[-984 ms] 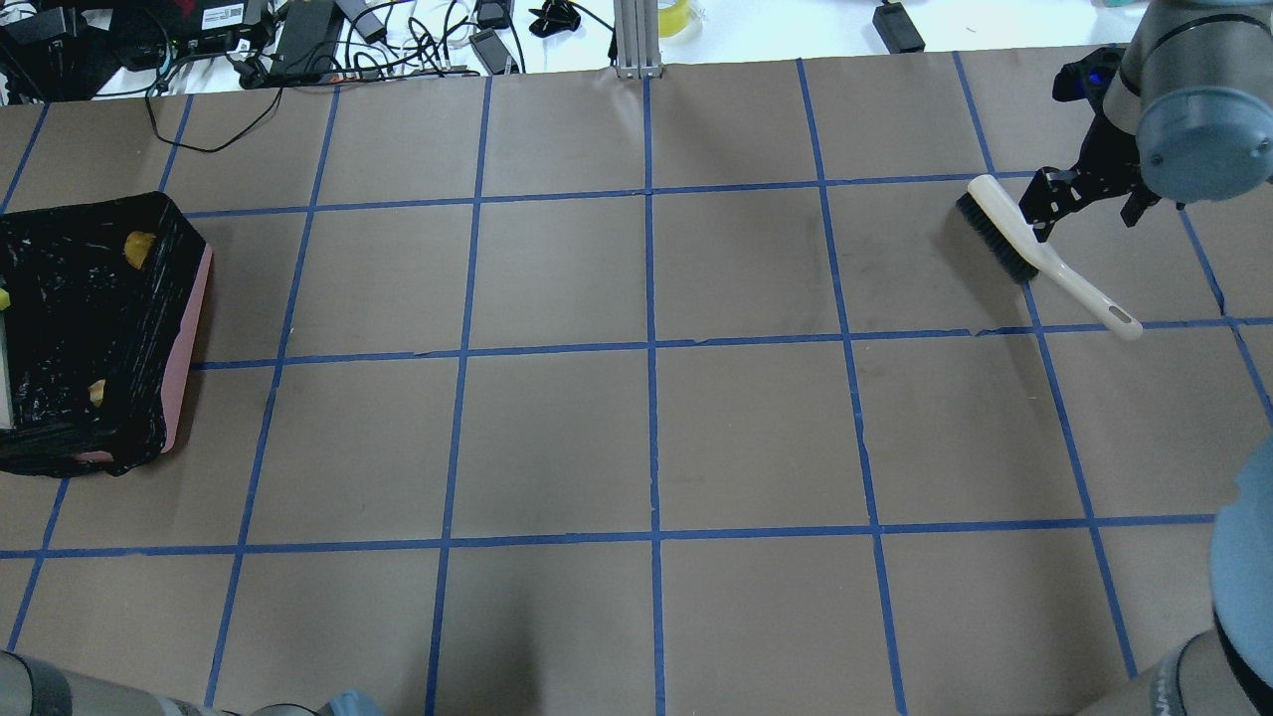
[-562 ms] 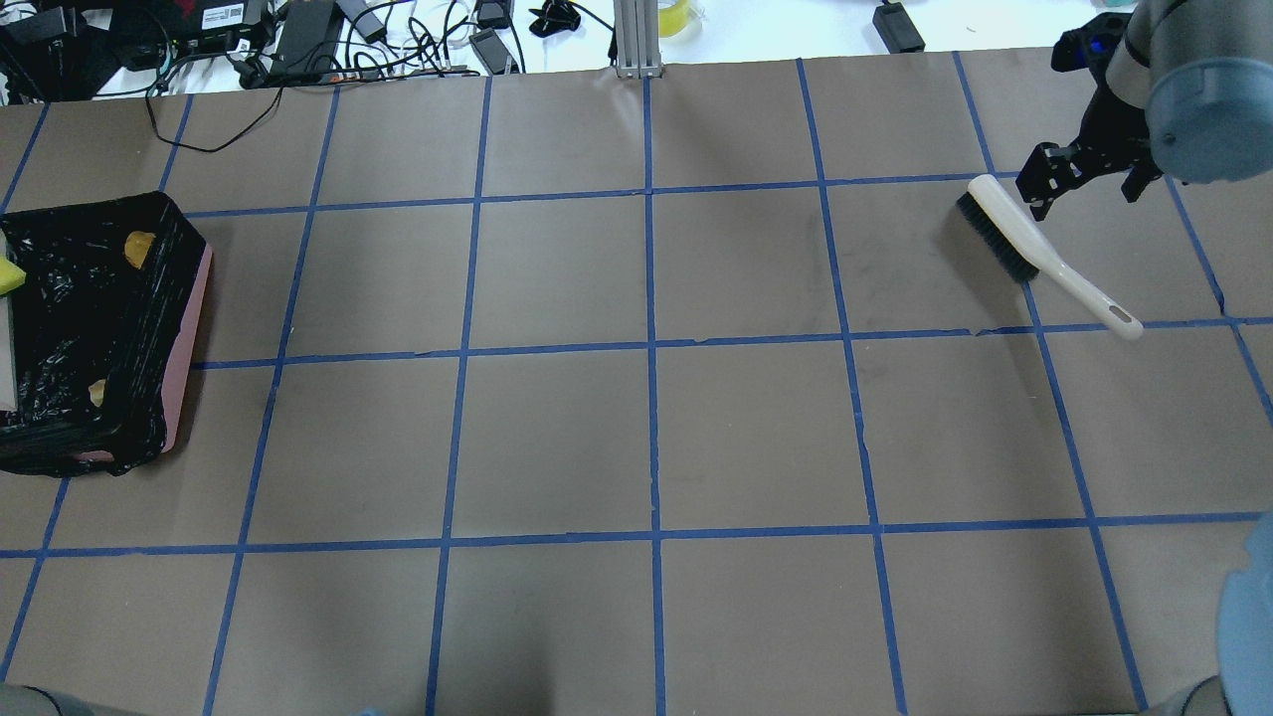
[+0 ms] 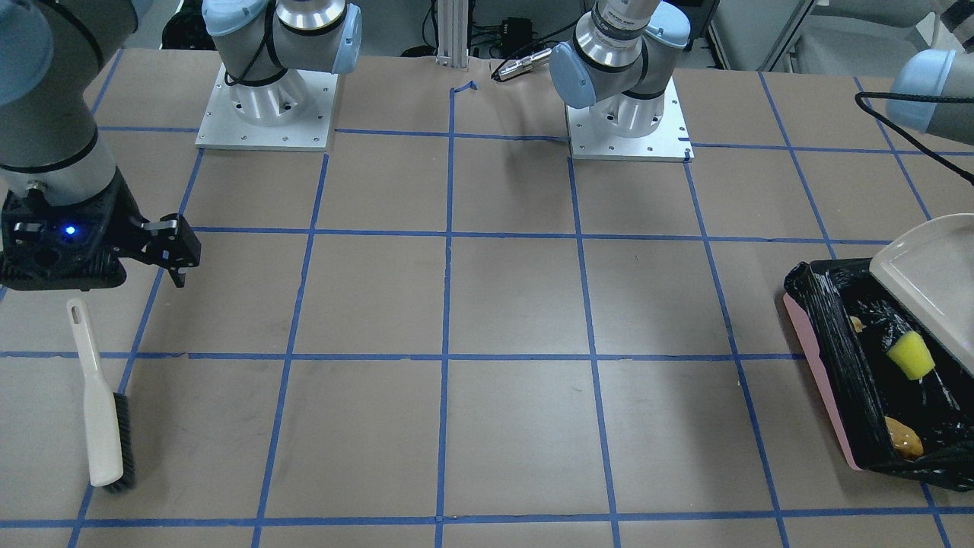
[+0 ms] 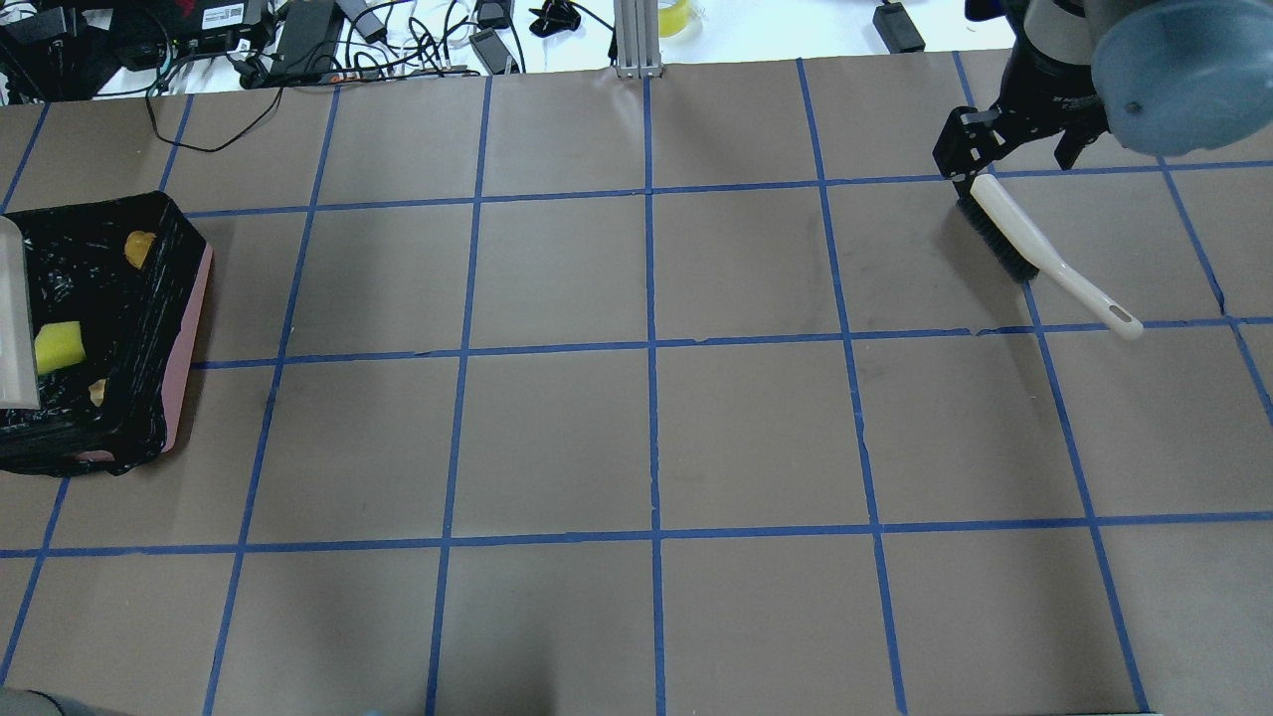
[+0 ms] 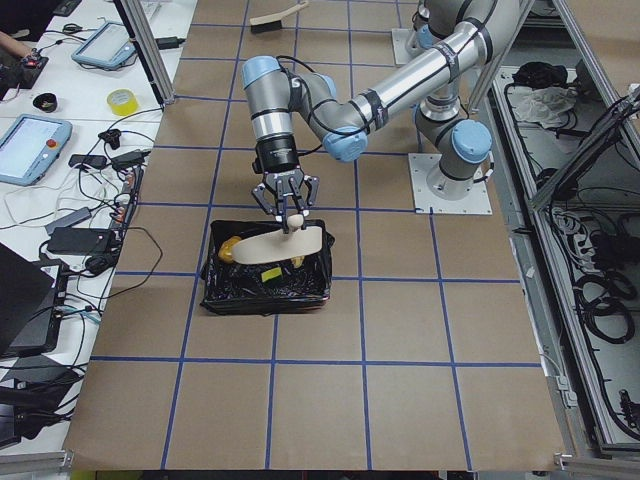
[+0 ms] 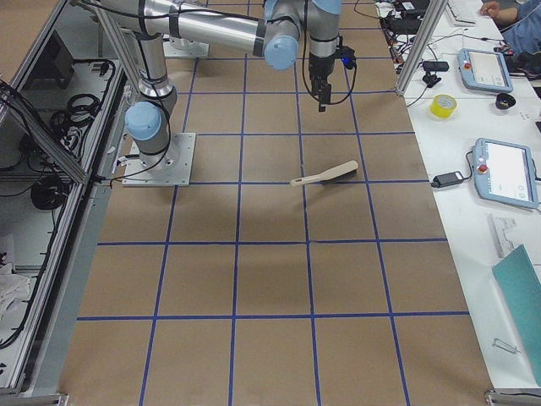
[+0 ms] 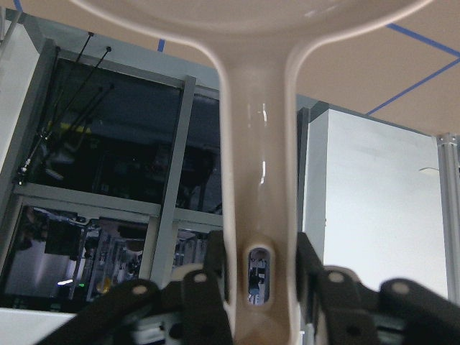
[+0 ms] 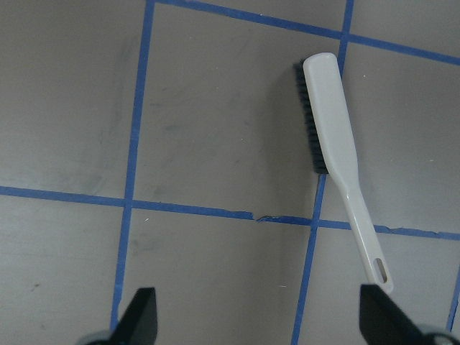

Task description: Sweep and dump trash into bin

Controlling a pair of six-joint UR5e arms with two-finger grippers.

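Note:
The bin [image 4: 184, 328], pink with a black bag, stands at the table's left end and also shows in the front view [image 3: 818, 365]. In it lie the yellow wedge [image 4: 60, 346], the orange lump [image 4: 137, 247] and a small pale piece [image 4: 97, 391]. My left gripper [image 5: 290, 208] is shut on the handle [image 7: 259, 215] of the beige dustpan [image 3: 924, 266], which is held tilted over the bin. My right gripper [image 4: 1014, 154] is open and empty, above the far end of the brush [image 4: 1034, 249]. The brush lies on the table.
Cables, power bricks and a tape roll lie beyond the table's far edge [image 4: 298, 40]. An aluminium post [image 4: 636, 40] stands at the far middle. The two arm bases [image 3: 266, 106] are bolted on the near side.
The yellow wedge has slid off the dustpan into the bin. My right gripper has moved away from the brush handle, up and toward the table's far edge, still open.

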